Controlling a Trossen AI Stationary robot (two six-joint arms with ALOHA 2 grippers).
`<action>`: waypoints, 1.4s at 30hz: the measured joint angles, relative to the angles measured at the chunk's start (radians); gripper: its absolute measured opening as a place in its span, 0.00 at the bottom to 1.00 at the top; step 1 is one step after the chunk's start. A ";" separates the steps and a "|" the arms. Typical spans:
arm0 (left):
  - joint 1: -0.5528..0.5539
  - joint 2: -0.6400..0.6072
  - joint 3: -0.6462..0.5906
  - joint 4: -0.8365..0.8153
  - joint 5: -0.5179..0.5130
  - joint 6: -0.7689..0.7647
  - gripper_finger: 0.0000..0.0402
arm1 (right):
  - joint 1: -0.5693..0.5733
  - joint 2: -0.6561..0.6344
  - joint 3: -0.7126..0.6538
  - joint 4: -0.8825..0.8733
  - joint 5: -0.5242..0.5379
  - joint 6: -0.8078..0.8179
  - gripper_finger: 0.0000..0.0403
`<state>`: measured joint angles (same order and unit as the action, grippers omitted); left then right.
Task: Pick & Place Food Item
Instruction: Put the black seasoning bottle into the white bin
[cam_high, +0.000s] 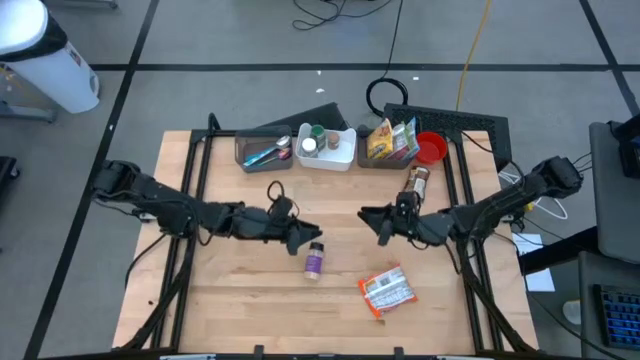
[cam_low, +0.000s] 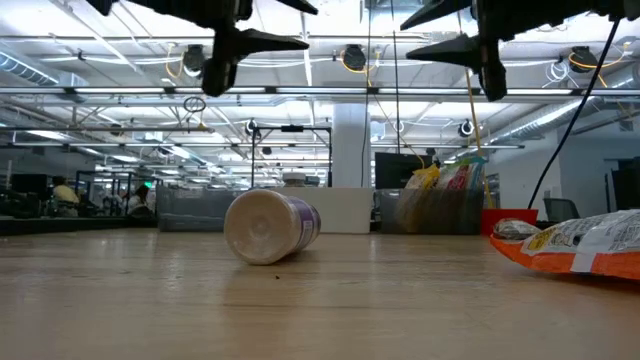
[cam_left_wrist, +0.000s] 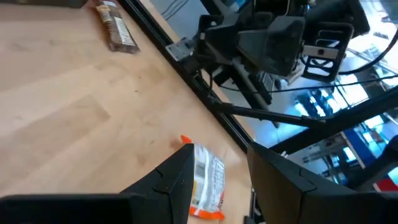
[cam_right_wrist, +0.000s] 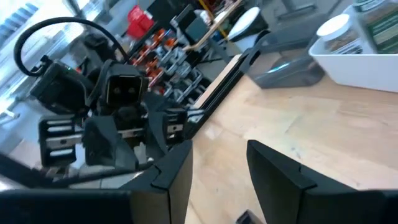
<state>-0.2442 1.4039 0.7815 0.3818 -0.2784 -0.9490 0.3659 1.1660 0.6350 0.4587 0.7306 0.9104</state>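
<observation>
An orange and white snack bag (cam_high: 386, 291) lies flat on the wooden table near its front right; it also shows in the low view (cam_low: 580, 245) and the left wrist view (cam_left_wrist: 205, 183). A purple bottle (cam_high: 314, 262) lies on its side at mid-table (cam_low: 270, 226). My left gripper (cam_high: 305, 238) hovers above the table just left of and beyond the bottle, open and holding nothing (cam_left_wrist: 217, 168). My right gripper (cam_high: 378, 226) hovers opposite it, also open with nothing between its fingers (cam_right_wrist: 217, 155). Both hang well above the tabletop (cam_low: 305, 25) (cam_low: 408, 36).
Along the far edge stand a grey bin (cam_high: 265, 150), a white bin (cam_high: 325, 147) with jars, a bin of snack bags (cam_high: 392, 140) and a red cup (cam_high: 430, 148). A brown snack packet lies behind my right gripper. Black frame rails run along both table sides.
</observation>
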 joint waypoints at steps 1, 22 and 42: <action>0.019 0.000 0.000 0.000 0.023 0.008 0.40 | -0.008 0.000 0.000 0.000 0.000 0.006 0.36; 0.277 0.000 0.000 -0.117 0.449 0.046 0.71 | -0.104 0.000 0.000 -0.015 -0.146 -0.087 0.36; -0.074 0.000 0.000 -0.092 0.008 -0.357 0.71 | -0.114 0.000 0.000 -0.053 -0.632 -0.085 0.36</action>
<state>-0.3180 1.4040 0.7815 0.2897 -0.2707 -1.3063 0.2515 1.1656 0.6346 0.4057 0.0987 0.8249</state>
